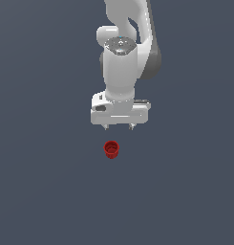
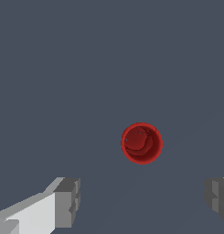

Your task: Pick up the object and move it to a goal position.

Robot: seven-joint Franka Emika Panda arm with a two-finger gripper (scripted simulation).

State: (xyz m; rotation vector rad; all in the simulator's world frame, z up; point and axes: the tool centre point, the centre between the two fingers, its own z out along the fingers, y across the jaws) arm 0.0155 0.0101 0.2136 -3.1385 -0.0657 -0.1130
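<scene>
Nothing is grasped yet: the gripper (image 1: 119, 127) hangs with jaws spread wide, apart from the upright red cup (image 1: 111, 149), so pickup and carry remain

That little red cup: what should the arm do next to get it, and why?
Probably shift until the red cup sits between the jaws, then lower. The gripper hangs open and apart from the cup, and in the wrist view the cup is not yet between the fingers.

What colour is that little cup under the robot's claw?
Red all over, inside too. The cup shows best in the wrist view, which looks straight into it.
</scene>
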